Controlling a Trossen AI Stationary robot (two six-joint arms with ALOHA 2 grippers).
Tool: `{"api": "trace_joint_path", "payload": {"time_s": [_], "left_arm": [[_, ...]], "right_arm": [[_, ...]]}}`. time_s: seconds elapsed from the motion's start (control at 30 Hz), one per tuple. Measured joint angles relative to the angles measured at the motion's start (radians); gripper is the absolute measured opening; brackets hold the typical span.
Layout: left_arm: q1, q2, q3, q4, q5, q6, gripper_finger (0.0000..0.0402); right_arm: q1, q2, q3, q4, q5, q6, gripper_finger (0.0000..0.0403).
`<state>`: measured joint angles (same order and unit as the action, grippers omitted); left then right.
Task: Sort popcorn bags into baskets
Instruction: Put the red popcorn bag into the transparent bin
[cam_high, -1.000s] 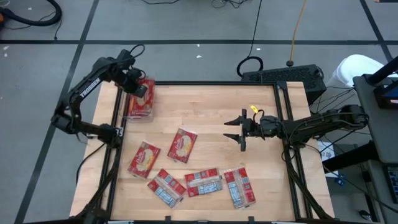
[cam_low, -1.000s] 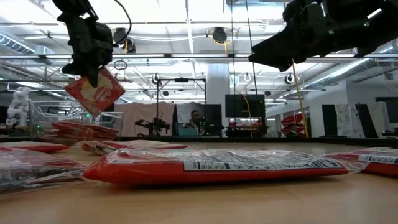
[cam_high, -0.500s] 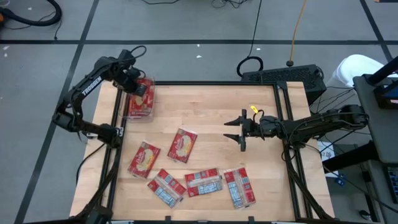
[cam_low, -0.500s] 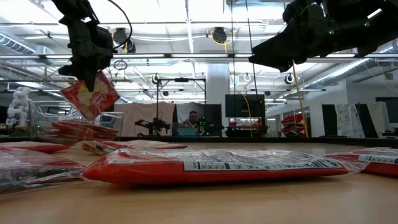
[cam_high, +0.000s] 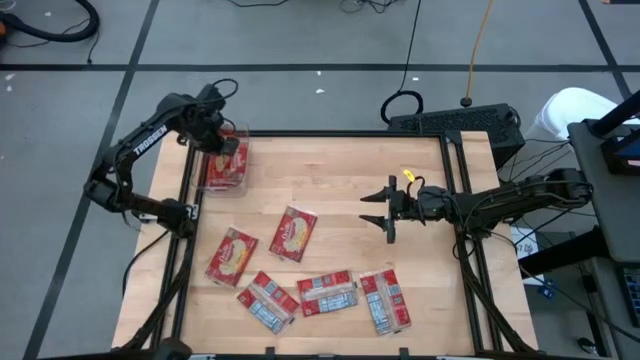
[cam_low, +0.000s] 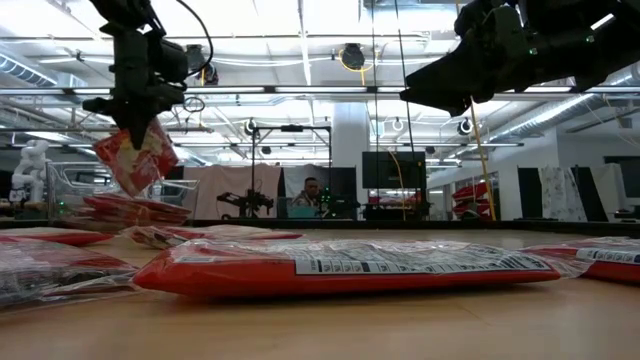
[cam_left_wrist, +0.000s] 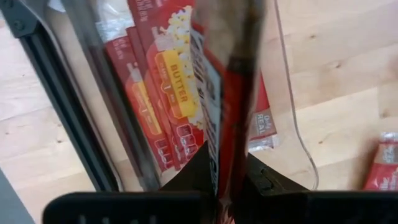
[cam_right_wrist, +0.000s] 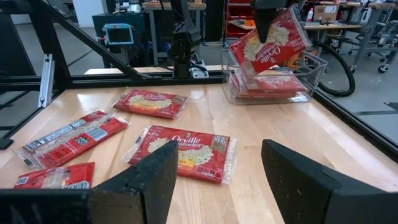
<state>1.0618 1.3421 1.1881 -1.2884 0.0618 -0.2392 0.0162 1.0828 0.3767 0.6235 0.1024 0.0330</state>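
Observation:
My left gripper (cam_high: 218, 140) hangs over the clear bin (cam_high: 243, 186) at the table's far left corner, shut on a red popcorn bag (cam_low: 135, 162). Several red bags (cam_left_wrist: 163, 93) lie stacked flat inside the bin. Several more lie flat on the wood: two showing the popcorn picture (cam_high: 295, 232) (cam_high: 232, 255), three showing label panels (cam_high: 267, 300) (cam_high: 328, 292) (cam_high: 385, 300). My right gripper (cam_high: 385, 210) is open and hovers above the table right of centre, touching nothing. My left gripper pinches the held bag between its two fingers at the bag's upper end (cam_right_wrist: 266, 28), coming from above and pointing down. The bag hangs tilted below the fingers (cam_low: 133, 120), lifted clear above the bin (cam_right_wrist: 314, 71). In the left wrist view the bag (cam_left_wrist: 227, 118) shows edge-on.
A black frame rail (cam_high: 190, 190) runs along the table's left side beside the bin, another (cam_high: 460, 200) along the right. Bare wood (cam_high: 340, 170) lies between the bin and my right gripper. Beyond the table a person (cam_low: 314, 190) sits at a workstation.
My left gripper has turned at the wrist and come slightly down toward the bin. The held bag has swung from a broad-face tilt to hang steeper and narrower, a little lower and more to the left in the low view.

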Motion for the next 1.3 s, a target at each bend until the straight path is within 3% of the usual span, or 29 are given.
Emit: {"api": "trace_joint_path", "payload": {"time_s": [0.47,0.7,0.9,1.1,1.3], "left_arm": [[-0.042,0.095,-0.001,-0.002,-0.073,-0.048,0.0105],[-0.043,0.09,-0.001,-0.034,-0.115,-0.052,0.0108],[-0.071,0.09,-0.001,-0.031,-0.117,0.034,0.0108],[-0.181,0.041,-0.001,0.123,-0.118,0.148,0.0108],[-0.385,-0.086,-0.001,0.342,-0.11,0.212,0.0108]], "right_arm": [[0.001,0.0,0.0,0.0,-0.001,0.008,0.0226],[0.005,0.0,0.0,0.0,-0.001,0.006,0.0226],[0.005,0.0,0.0,0.013,0.0,0.0,0.0226],[0.005,0.0,0.0,0.009,0.0,0.004,0.0226],[0.019,0.0,0.0,-0.022,0.004,0.084,0.0226]]}}
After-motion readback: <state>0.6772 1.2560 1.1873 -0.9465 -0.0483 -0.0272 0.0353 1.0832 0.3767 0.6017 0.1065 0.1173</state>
